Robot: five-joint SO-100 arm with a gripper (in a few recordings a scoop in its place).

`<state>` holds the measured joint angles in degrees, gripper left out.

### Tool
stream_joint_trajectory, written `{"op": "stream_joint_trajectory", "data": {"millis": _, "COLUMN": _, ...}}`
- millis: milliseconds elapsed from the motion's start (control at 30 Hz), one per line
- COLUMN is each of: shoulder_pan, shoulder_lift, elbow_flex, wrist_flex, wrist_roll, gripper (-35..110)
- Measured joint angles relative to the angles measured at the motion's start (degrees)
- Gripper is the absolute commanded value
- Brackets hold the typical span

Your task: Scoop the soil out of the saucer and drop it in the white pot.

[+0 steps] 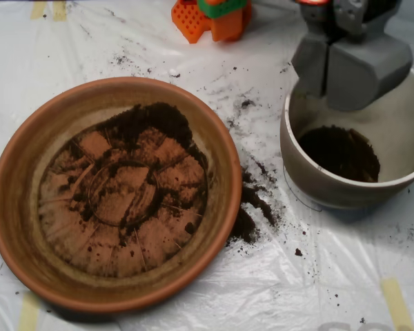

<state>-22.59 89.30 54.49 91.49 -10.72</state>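
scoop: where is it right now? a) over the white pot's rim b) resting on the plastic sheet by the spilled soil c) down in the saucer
a: the grey scoop is seen over the back rim of the white pot, which has soil in its bottom.

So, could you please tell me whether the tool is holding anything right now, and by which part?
It cannot be told: the tool sits over the white pot, its shells meeting along a seam, contents hidden.
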Motion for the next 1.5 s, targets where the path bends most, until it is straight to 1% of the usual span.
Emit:
{"op": "stream_joint_trajectory", "data": {"millis": 33, "shoulder_pan": -0.5, "shoulder_lift": -0.3, "elbow_flex": -0.1, "wrist_flex": 0.2, "wrist_roll": 0.0, "gripper": 34}}
{"op": "stream_joint_trajectory", "data": {"millis": 267, "shoulder_pan": -1.0, "shoulder_lift": -0.4, "elbow_flex": 1.1, "wrist_flex": -0.2, "wrist_roll": 0.0, "gripper": 35}}
{"op": "stream_joint_trajectory", "data": {"millis": 400, "shoulder_pan": -0.8, "shoulder_lift": 1.0, "elbow_flex": 6.4, "wrist_flex": -1.3, "wrist_roll": 0.0, "gripper": 32}}
{"op": "stream_joint_trajectory", "data": {"millis": 533, "shoulder_pan": -0.1, "shoulder_lift": 6.6, "elbow_flex": 14.0, "wrist_flex": -3.9, "wrist_roll": 0.0, "gripper": 31}}
{"op": "stream_joint_trajectory", "data": {"millis": 633, "shoulder_pan": 1.1, "shoulder_lift": 11.3, "elbow_flex": 18.7, "wrist_flex": -5.5, "wrist_roll": 0.0, "gripper": 27}}
{"op": "stream_joint_trajectory", "data": {"millis": 700, "shoulder_pan": 1.9, "shoulder_lift": 14.6, "elbow_flex": 21.6, "wrist_flex": -6.6, "wrist_roll": 0.0, "gripper": 18}}
{"op": "stream_joint_trajectory", "data": {"millis": 767, "shoulder_pan": 3.0, "shoulder_lift": 17.9, "elbow_flex": 24.0, "wrist_flex": -7.2, "wrist_roll": -0.2, "gripper": 14}}
{"op": "stream_joint_trajectory", "data": {"millis": 1067, "shoulder_pan": 7.6, "shoulder_lift": 32.2, "elbow_flex": 35.5, "wrist_flex": -10.9, "wrist_roll": -1.9, "gripper": 10}}
{"op": "stream_joint_trajectory", "data": {"millis": 1300, "shoulder_pan": 7.4, "shoulder_lift": 43.2, "elbow_flex": 44.1, "wrist_flex": -12.3, "wrist_roll": -1.4, "gripper": 8}}
{"op": "stream_joint_trajectory", "data": {"millis": 1500, "shoulder_pan": 8.1, "shoulder_lift": 58.0, "elbow_flex": 56.3, "wrist_flex": -16.0, "wrist_roll": -0.5, "gripper": 0}}
